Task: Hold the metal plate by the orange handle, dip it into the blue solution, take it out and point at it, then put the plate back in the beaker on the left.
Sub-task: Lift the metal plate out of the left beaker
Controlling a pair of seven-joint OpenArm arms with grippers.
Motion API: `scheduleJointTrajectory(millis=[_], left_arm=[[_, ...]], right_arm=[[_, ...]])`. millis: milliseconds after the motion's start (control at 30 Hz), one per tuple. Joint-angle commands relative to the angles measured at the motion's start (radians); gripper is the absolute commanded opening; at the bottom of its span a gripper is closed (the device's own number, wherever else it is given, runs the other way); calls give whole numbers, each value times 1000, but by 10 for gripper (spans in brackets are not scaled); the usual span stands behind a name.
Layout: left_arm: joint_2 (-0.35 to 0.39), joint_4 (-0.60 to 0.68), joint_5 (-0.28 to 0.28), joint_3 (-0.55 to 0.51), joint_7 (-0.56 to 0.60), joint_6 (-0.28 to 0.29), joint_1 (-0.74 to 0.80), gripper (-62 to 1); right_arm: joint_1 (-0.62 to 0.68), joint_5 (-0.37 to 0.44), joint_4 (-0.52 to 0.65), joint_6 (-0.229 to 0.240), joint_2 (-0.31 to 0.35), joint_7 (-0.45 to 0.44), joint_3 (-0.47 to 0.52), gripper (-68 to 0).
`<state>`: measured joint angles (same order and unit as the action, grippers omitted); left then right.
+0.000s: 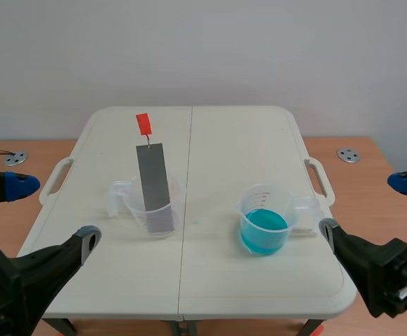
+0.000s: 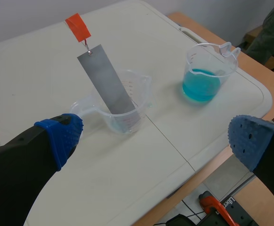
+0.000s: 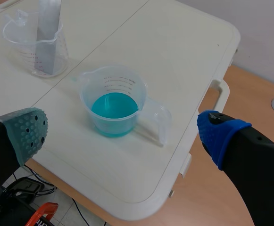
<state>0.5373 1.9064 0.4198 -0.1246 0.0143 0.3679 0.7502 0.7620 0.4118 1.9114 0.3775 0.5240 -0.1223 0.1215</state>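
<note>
White table point(image 1: 224, 140); left gripper point(image 1: 54, 212) and right gripper point(image 1: 368, 206) at its near corners, fingers spread, holding nothing. Left beaker point(image 1: 160, 210) holds the leaning metal plate point(image 1: 153, 178), orange handle point(image 1: 143, 124) uppermost; right beaker point(image 1: 266, 210) holds blue solution point(image 1: 263, 227).

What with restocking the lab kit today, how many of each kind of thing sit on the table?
Beakers: 2, the left beaker and the right beaker holding blue solution
Plates: 1, the metal plate with its orange handle, standing in the left beaker
Total: 3
</note>
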Motion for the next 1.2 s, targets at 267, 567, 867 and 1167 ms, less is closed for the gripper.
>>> scheduleJointTrajectory(millis=[267,567,867,1167], left_arm=[[-5,6,6,2,14,-3,-6,14],[-5,6,3,2,14,-6,-6,14],[-5,6,3,2,14,-6,-6,14],[-5,6,-1,2,13,-13,-6,-441]], right_arm=[[-11,11,19,-3,10,9,0,-12],[-67,11,0,32,10,4,-10,-12],[-256,12,-97,96,10,3,-108,-12],[-473,47,-227,145,-2,4,-222,-12]])
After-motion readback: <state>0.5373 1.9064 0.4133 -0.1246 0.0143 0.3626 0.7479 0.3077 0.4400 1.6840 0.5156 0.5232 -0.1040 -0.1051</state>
